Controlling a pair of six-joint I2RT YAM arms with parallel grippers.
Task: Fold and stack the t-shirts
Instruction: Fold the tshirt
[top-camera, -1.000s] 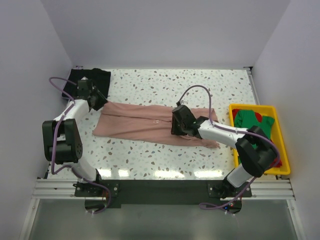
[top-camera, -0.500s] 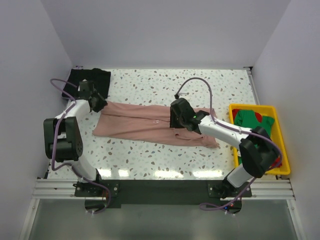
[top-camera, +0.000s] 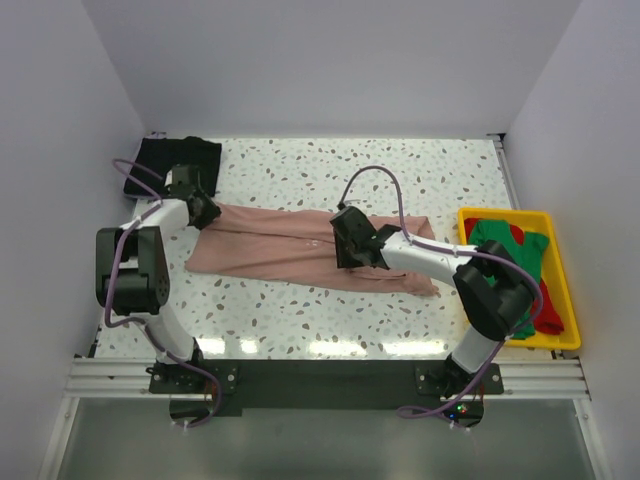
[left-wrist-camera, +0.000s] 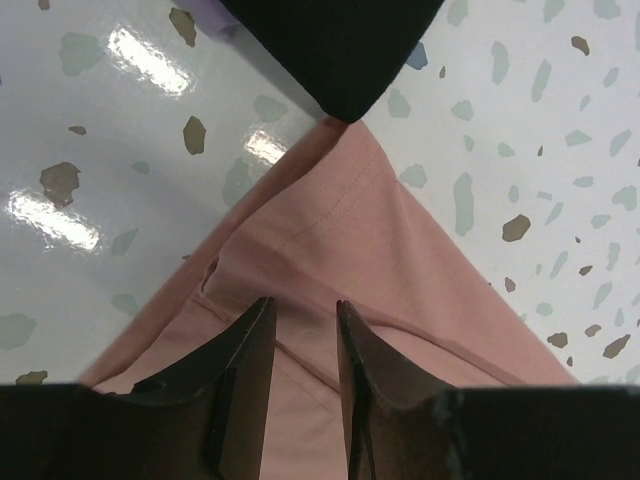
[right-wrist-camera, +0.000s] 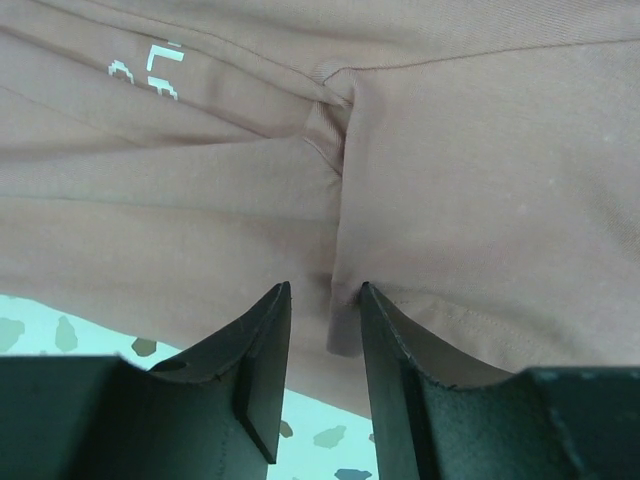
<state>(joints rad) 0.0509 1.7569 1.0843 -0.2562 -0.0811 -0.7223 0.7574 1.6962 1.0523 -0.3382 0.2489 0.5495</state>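
One pink t-shirt lies stretched out under both grippers. Left gripper sits at its corner, right gripper over a crease. Both are narrowly parted, and I can't tell if they're pinching. My worry: thin cloth slips out and the fold skews.

Table lies bare beyond pink t-shirt; yellow bin blocks right.

Spread shirt centre; folded shirt far-left; bin holding shirts right.
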